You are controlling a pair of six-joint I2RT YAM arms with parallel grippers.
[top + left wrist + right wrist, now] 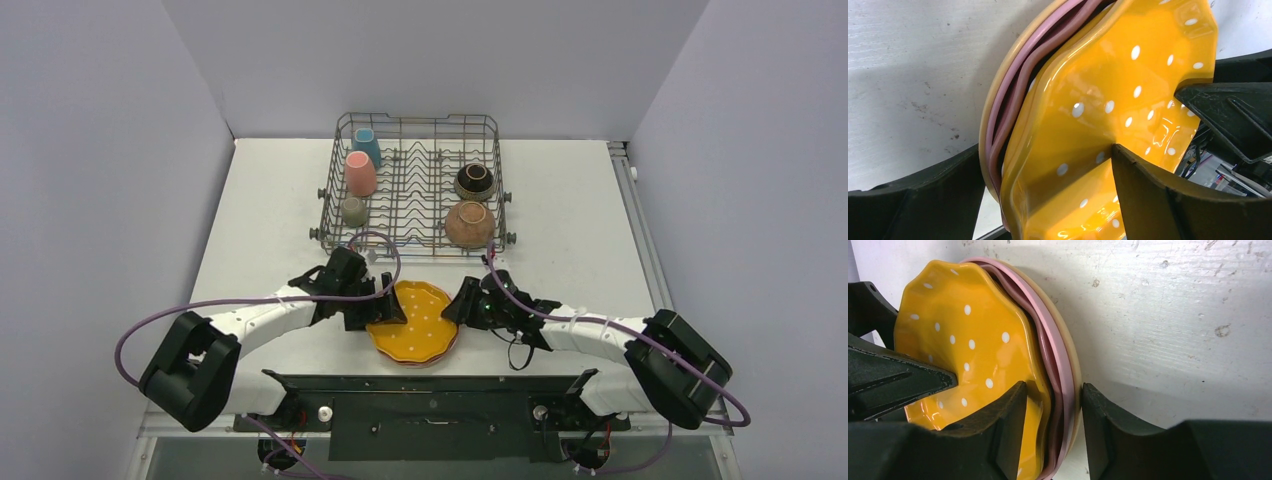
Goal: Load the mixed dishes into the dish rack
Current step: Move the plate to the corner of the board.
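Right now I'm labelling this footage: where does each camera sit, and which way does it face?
Top external: above and behind the arms, looking down across the table to the dish rack; both arms, left hand and right hand show.
Left wrist: on the left arm, facing along its own fingers at the scalloped plate.
Right wrist: on the right arm, facing along its own fingers at that plate from the opposite side.
Shared: both wrist views show the scalloped plate atop pink plates, plus the other hand.

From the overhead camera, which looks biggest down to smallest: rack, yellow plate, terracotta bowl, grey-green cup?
Rack
yellow plate
terracotta bowl
grey-green cup
The plate sits nearer the camera, but the gaps look plain.
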